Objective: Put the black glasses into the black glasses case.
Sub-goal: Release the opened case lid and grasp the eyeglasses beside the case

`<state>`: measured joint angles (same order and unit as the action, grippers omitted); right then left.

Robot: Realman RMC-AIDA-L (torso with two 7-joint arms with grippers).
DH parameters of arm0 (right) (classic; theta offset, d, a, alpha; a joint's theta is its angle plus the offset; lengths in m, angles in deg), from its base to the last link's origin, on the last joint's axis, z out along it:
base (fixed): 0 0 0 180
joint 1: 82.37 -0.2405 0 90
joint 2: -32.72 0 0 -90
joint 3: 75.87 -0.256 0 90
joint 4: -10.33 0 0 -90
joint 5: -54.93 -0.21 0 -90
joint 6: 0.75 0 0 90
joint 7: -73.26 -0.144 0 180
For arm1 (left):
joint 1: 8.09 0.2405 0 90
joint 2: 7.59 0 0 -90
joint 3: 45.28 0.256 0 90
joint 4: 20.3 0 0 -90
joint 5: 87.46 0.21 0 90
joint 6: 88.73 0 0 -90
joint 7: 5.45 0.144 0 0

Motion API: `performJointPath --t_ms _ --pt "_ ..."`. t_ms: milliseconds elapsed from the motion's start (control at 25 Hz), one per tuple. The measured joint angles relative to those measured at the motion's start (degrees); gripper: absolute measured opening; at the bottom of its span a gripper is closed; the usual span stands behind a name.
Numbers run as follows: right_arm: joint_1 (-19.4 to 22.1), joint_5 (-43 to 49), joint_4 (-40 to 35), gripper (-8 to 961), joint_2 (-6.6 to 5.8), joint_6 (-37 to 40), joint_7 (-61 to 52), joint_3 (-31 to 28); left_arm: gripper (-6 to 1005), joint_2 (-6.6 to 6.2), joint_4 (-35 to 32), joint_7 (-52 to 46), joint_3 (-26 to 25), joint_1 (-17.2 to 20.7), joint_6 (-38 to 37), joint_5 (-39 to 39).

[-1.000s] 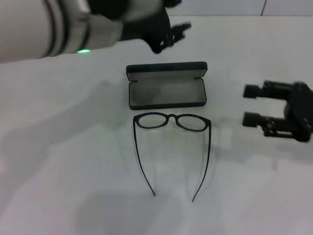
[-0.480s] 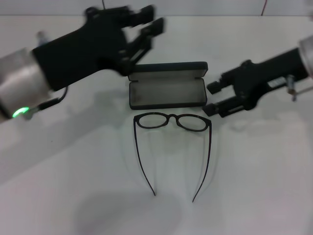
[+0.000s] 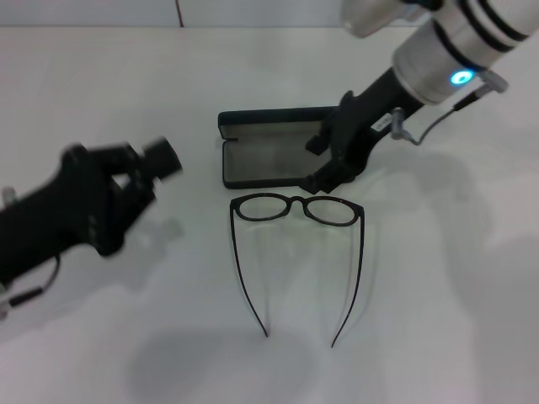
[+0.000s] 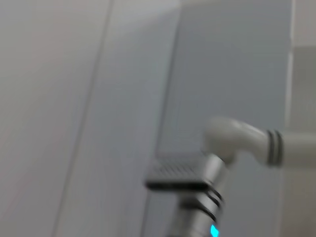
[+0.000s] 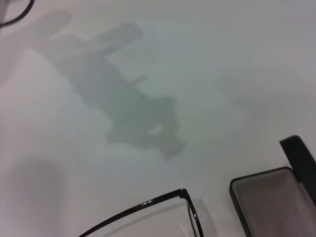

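The black glasses [image 3: 296,209] lie unfolded on the white table, lenses toward the case and temple arms pointing at me. Just behind them the black glasses case [image 3: 263,162] lies open, its grey lining showing and its lid [image 3: 269,118] standing at the back. My right gripper [image 3: 313,165] hangs open over the case's right end, just behind the right lens. My left gripper [image 3: 156,172] is off to the left of the case, apart from both things. The right wrist view shows part of the glasses frame [image 5: 148,210] and a corner of the case [image 5: 274,205].
White table [image 3: 438,303] all around, with a wall line at the back. The left wrist view shows only a wall and my right arm [image 4: 237,143] farther off.
My left arm swung from behind the case down to the left of it. My right gripper came in from the right and now hangs over the case's right end.
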<state>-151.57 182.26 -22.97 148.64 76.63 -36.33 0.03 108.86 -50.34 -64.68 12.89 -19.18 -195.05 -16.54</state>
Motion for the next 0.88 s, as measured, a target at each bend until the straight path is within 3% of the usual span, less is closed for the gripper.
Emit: performJointPath --t_ms 40,280,440,880 --pt "-1.29 -0.09 1.40 633 0.07 -1.08 -0.01 1.03 57 -0.17 2.56 2.06 -0.18 -0.58 -0.28 2.15" --pt "-5.69 -2.93 6.94 630 0.25 -4.85 -0.32 5.79 58 0.56 3.40 4.91 0.13 -0.52 -0.34 8.68" --pt "-5.57 -5.31 7.32 628 0.26 -6.58 -0.41 8.82 68 0.50 3.74 5.03 0.09 -1.22 -0.67 13.60" --pt "-2.98 -8.31 8.40 622 0.27 -9.63 -0.08 12.08 162 -0.19 4.23 2.11 -0.29 -1.39 -0.18 13.85"
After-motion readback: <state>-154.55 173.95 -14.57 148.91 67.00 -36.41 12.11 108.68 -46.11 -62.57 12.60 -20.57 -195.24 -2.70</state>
